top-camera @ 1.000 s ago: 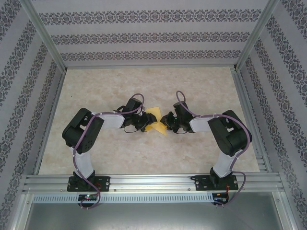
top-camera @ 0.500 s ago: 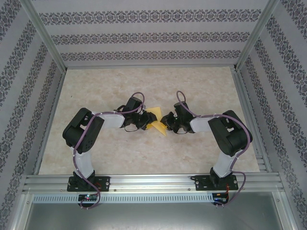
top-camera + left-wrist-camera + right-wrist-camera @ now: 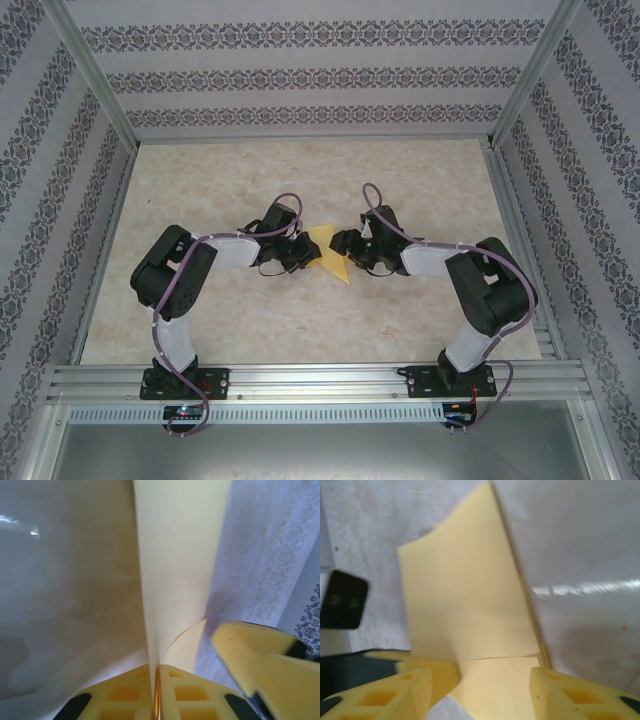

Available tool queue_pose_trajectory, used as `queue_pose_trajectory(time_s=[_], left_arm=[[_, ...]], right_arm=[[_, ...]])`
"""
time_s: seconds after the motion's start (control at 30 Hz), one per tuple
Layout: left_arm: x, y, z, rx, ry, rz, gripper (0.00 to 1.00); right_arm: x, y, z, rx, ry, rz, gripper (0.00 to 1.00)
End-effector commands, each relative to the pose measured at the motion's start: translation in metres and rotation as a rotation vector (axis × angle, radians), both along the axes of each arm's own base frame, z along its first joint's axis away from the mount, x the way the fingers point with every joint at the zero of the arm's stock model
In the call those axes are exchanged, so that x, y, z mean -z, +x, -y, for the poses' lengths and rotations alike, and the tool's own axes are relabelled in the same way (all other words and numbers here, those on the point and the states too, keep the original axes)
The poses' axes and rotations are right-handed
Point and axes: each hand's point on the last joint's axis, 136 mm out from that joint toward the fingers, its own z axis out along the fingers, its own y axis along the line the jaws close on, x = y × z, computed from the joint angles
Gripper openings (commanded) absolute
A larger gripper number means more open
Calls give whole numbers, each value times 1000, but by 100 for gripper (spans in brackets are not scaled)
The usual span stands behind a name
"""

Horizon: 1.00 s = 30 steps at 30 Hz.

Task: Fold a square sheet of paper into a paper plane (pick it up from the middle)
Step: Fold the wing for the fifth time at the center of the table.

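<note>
Thin yellow paper sheet [image 3: 335, 266]: flimsy, gripping at crease advised | left gripper [image 3: 156, 672] pinching it | right gripper [image 3: 481, 675] gaping wide

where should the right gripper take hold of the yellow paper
At the near folded edge of the yellow paper, coming in from the right, opposite the left gripper that pinches its other side. That edge sits between the open fingers of the right gripper.

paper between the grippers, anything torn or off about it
No tear shows. The paper is folded, but its layers do not line up: in the right wrist view the top edge steps down on the left and an under layer peeks out along the right edge. The left gripper pinches it; the right gripper is open.
</note>
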Motion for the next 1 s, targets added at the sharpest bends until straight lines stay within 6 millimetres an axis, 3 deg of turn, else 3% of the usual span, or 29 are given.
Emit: queue_pose_trajectory(time_s=[0.0,0.17,0.47,0.57,0.97], left_arm=[[-5,2,0,21,50,21,10],[-19,2,0,29,65,20,10],[-25,0,1,40,76,-5,11],[-26,-1,0,46,87,-11,11],[-34,1,2,48,86,-19,11]], right_arm=[[-22,7,11,-56,-95,203,62],[-25,-12,22,-163,-339,416,63],[-19,-39,-2,-385,-524,743,62],[-18,-46,-13,-471,-564,821,54],[5,-37,-34,-552,-772,980,55]])
